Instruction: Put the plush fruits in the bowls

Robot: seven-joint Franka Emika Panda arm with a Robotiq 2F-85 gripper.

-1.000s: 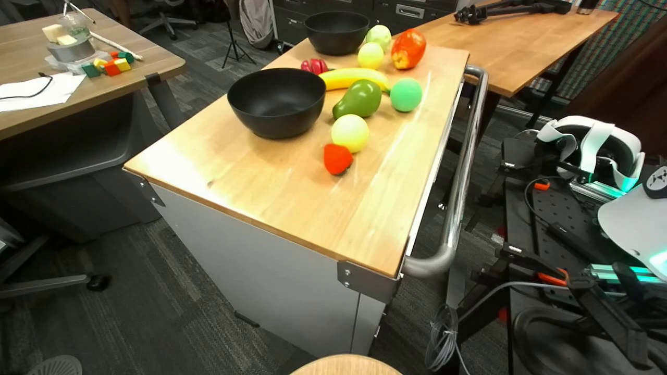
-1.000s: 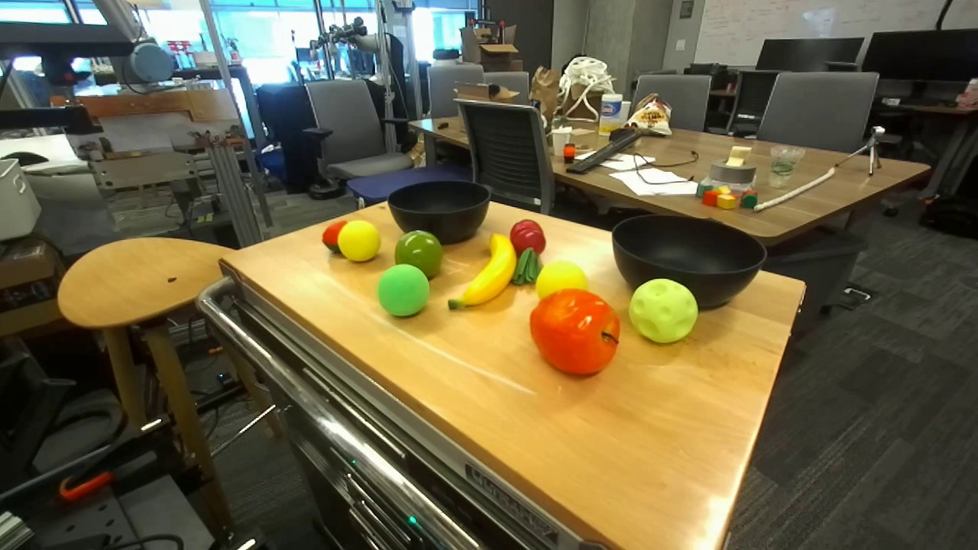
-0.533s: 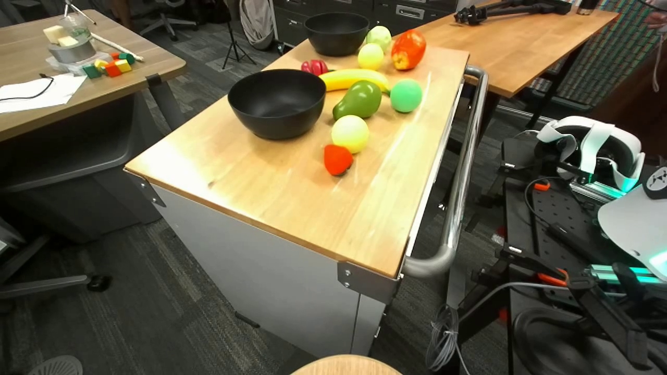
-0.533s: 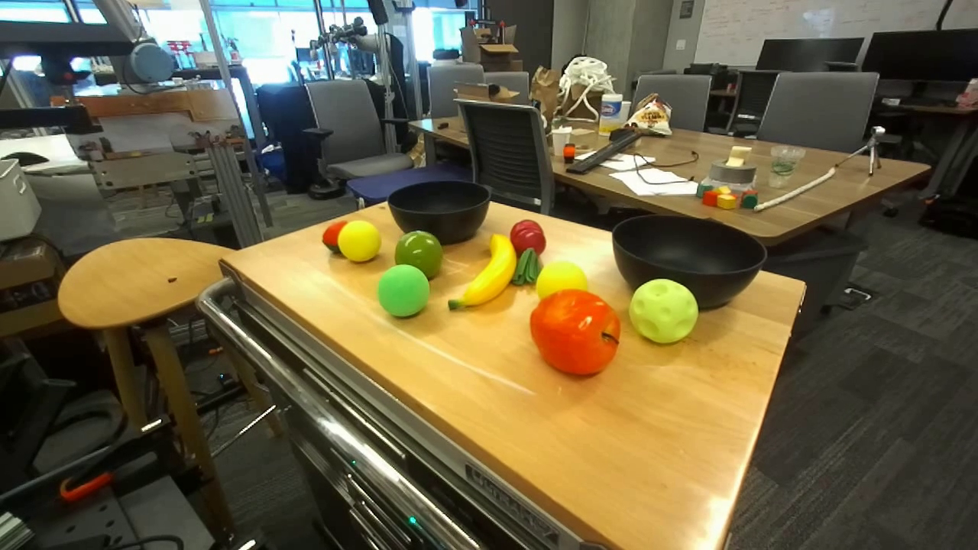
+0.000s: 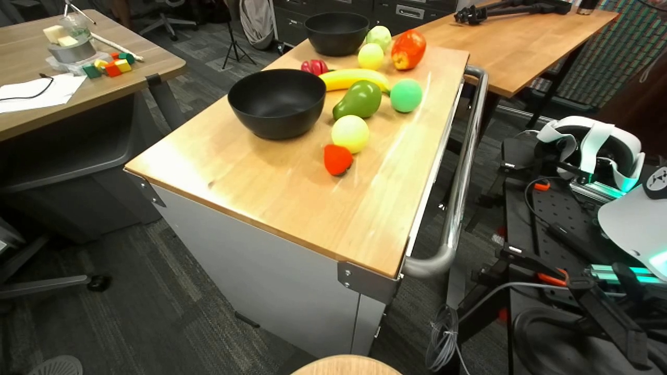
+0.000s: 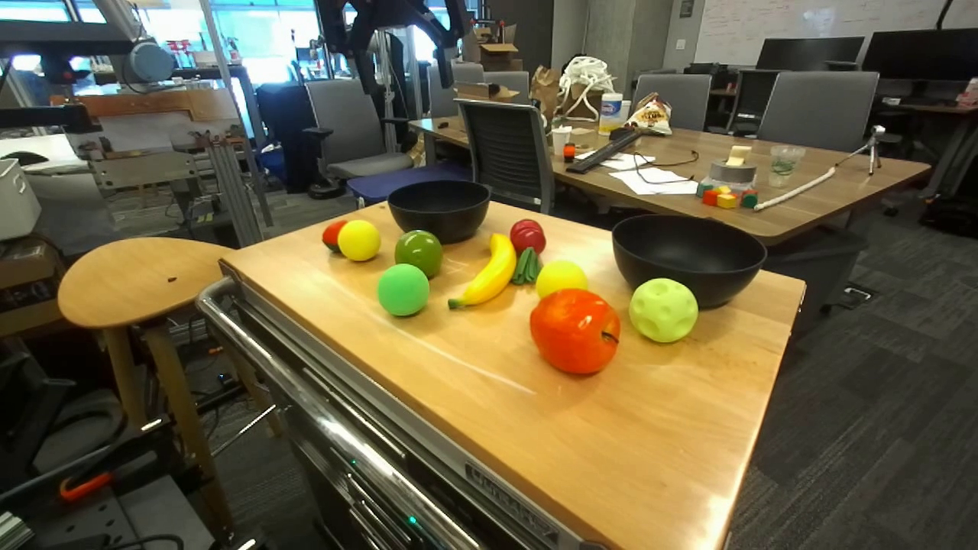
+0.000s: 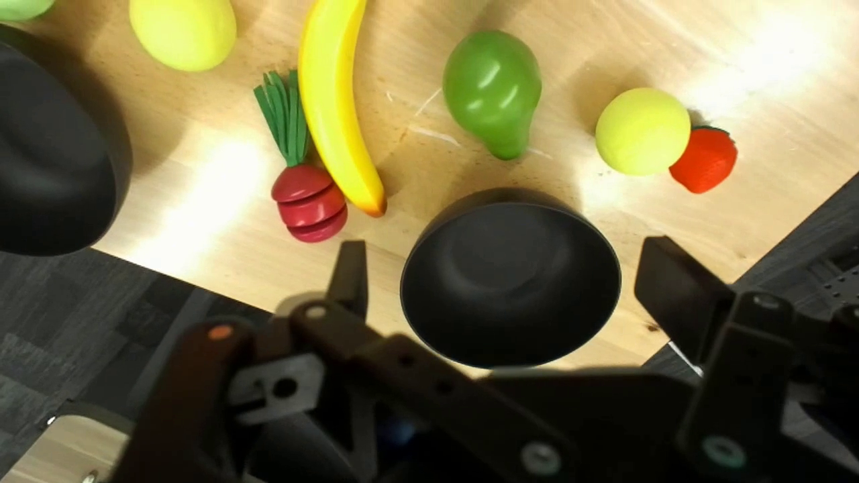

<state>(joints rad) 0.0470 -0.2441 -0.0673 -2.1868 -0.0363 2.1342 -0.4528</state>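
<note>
Black fingers (image 7: 678,288) of the gripper (image 6: 407,80) hang wide apart in the air, with a matte black bowl (image 7: 510,288) showing below and between them in the wrist view. Just past the tip of one finger lies a sliced radish (image 7: 310,206), its green leaves pointing away from the gripper, and close alongside it a banana (image 7: 329,107) whose tip points back toward the gap. Ahead of that gap, past the bowl's rim, is a green pear (image 7: 493,87); ahead of the opposite finger sits a yellow ball (image 7: 642,131) with a strawberry (image 7: 708,161) just beside it, whether touching I cannot tell. Out to the side of the radish-side finger is the second black bowl (image 7: 54,154), cut off by the view's edge, and beyond the radish leaves a second yellow ball (image 7: 184,30). Farther from the fingers, in an exterior view, a green ball (image 6: 403,290) lies past the pear, a pale green dimpled ball (image 6: 663,310) near the second bowl, and a red-orange apple (image 6: 575,331) past the second yellow ball. These toy fruits all rest on the wooden tabletop (image 6: 672,435), outside the bowls. Along the edge away from the fingers runs a metal handle (image 5: 467,156), and well apart stands a table (image 6: 810,206) with coloured blocks (image 6: 722,200).
</note>
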